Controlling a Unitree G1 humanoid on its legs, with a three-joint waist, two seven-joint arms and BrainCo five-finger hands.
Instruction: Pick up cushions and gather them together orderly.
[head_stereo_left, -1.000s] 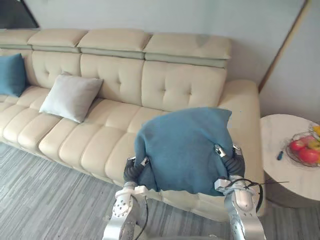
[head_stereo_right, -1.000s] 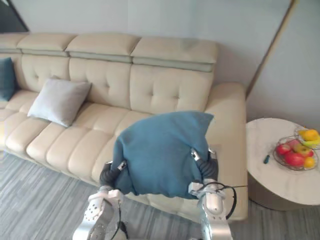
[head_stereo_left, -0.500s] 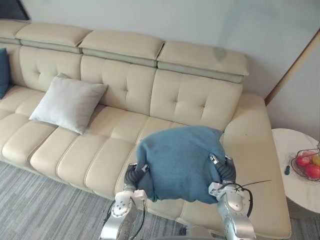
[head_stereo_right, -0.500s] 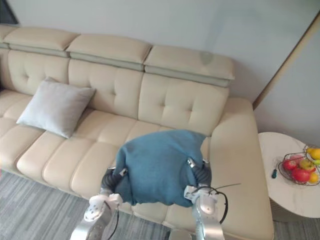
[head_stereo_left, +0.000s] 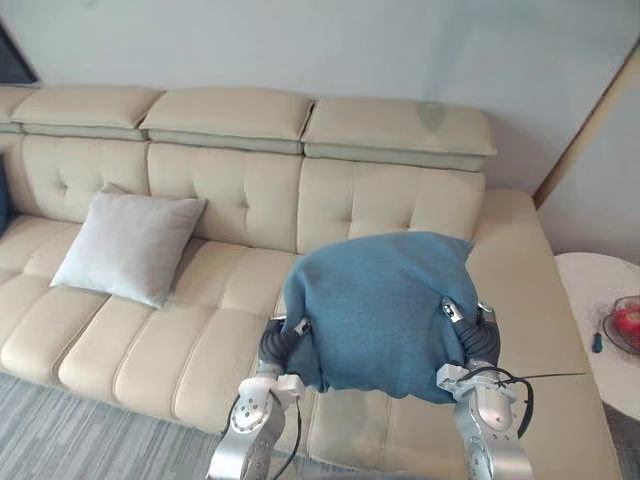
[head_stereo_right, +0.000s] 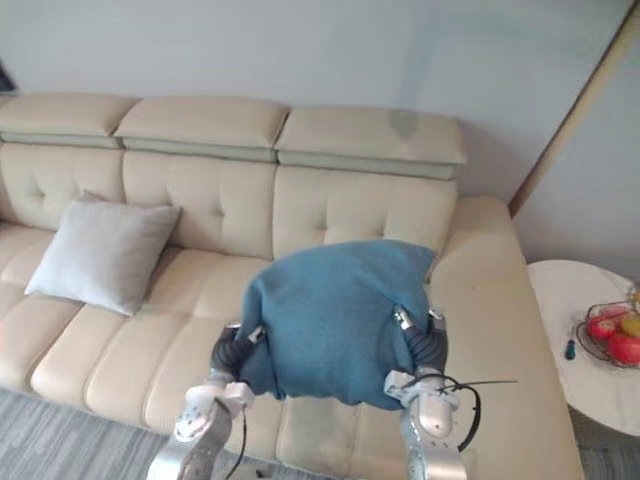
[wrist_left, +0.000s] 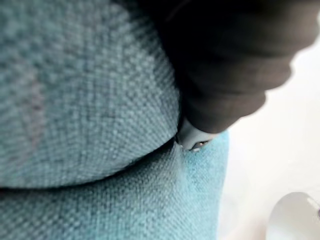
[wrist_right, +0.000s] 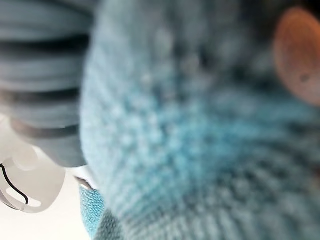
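Note:
A large blue cushion (head_stereo_left: 375, 310) is held up in front of me, above the right end of the cream sofa (head_stereo_left: 240, 190). My left hand (head_stereo_left: 278, 342) presses against its left side and my right hand (head_stereo_left: 480, 335) against its right side, each with a finger in view on the front of the fabric. The left wrist view has the blue weave (wrist_left: 90, 100) right against the hand's dark cover (wrist_left: 235, 60); the right wrist view has the same fabric (wrist_right: 200, 150) beside its ribbed cover (wrist_right: 45, 75). A light grey cushion (head_stereo_left: 125, 245) leans on the sofa's back at the left. A sliver of another blue cushion (head_stereo_left: 2, 195) sits at the far left.
A round white side table (head_stereo_right: 590, 310) stands right of the sofa's arm, with a wire bowl of fruit (head_stereo_right: 612, 332) and a small blue object (head_stereo_right: 569, 349) on it. Grey plank floor (head_stereo_left: 60, 430) runs along the sofa's front. A wall stands behind the sofa.
The whole view has shifted, so the camera moved. The blue cushion stays held between both hands and sits a little higher in front of the sofa's right seat.

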